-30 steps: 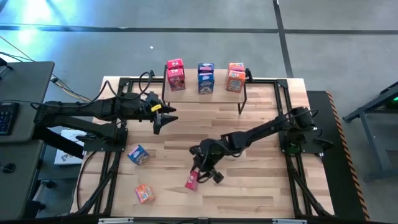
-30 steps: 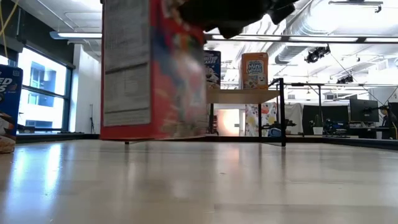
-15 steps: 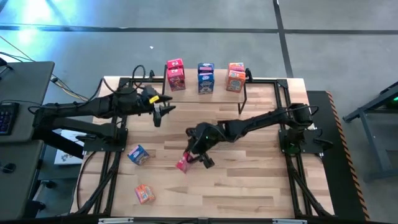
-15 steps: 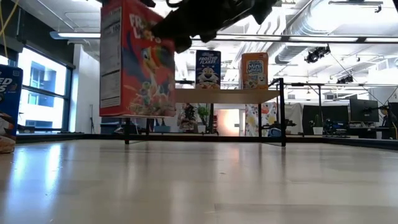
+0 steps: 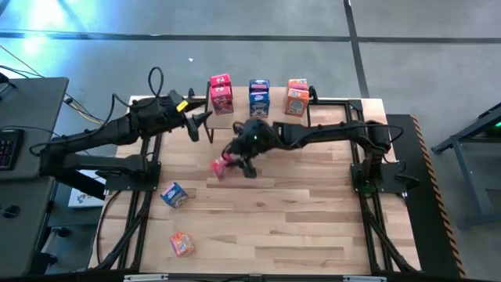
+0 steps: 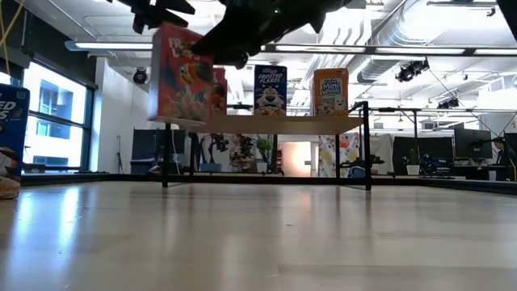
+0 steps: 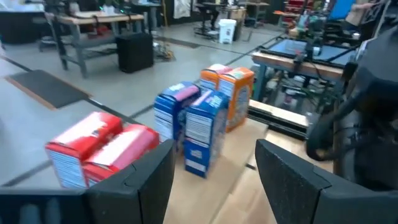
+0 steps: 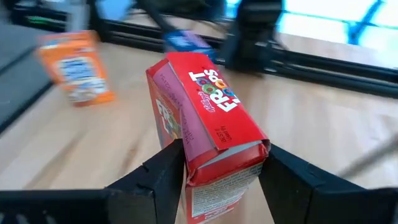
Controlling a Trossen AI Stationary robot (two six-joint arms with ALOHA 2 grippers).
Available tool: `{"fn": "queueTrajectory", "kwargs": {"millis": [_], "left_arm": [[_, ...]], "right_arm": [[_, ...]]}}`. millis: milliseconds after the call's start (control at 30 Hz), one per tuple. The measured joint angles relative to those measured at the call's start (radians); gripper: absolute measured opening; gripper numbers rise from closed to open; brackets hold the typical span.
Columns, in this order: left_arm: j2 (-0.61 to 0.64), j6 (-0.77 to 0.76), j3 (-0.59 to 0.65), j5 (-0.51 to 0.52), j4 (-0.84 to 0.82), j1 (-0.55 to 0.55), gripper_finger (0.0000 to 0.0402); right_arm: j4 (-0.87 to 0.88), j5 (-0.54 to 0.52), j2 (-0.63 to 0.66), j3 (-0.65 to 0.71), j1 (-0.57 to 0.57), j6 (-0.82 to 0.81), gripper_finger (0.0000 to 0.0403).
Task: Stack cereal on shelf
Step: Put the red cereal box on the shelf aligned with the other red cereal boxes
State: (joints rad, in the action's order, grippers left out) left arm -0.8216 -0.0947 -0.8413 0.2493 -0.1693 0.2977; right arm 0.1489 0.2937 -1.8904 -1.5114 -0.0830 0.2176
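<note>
Cereal boxes are still lying loose at the near end of the table (image 5: 313,227): an orange box (image 5: 182,244) at about seven o'clock and a blue box (image 5: 174,194) just beyond it, both well apart from the shelf (image 5: 258,117). Toward the middle, the right claw (image 5: 235,164) is pinching a red box (image 5: 221,167) by its sides and carrying it clear of the table; the right wrist view shows the box (image 8: 208,134) wedged between the two fingers.

To do this step well, I'd say the arm should be lifting the box above the board's height before swinging in, then settling it upright and square on the red stack (image 5: 221,92) at the eleven o'clock end, letting go only once it is resting flat, so it isn't nudging the blue stack (image 5: 259,97) or the orange stack (image 5: 296,95).

The left claw (image 5: 200,121) is hovering with its fingers spread and empty, just beside the shelf's left end, close enough that the two arms could be crowding each other.

Compared with a second ago, the red box has travelled from the near middle of the table up toward the shelf, and the left arm has swung farther toward the far edge.
</note>
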Motion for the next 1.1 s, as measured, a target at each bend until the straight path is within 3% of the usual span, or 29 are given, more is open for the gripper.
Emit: {"fn": "queueTrajectory", "kwargs": {"millis": [233,700,833,1100], "left_arm": [[0.011,0.016,0.000,0.001,0.067,0.051,0.0211],[0.011,0.073,0.000,0.000,0.094,0.065,0.0211],[0.011,0.073,0.000,0.000,0.094,0.065,0.0211],[0.011,0.073,0.000,0.000,0.092,0.065,0.0211]], "right_arm": [[0.089,-0.079,0.000,-0.087,-0.061,0.015,0.0181],[0.071,-0.195,0.000,-0.145,-0.136,-0.019,0.0181],[0.069,-0.270,0.000,-0.145,-0.160,-0.019,0.0181],[0.031,-0.279,0.000,-0.145,-0.207,-0.038,0.0181]]}}
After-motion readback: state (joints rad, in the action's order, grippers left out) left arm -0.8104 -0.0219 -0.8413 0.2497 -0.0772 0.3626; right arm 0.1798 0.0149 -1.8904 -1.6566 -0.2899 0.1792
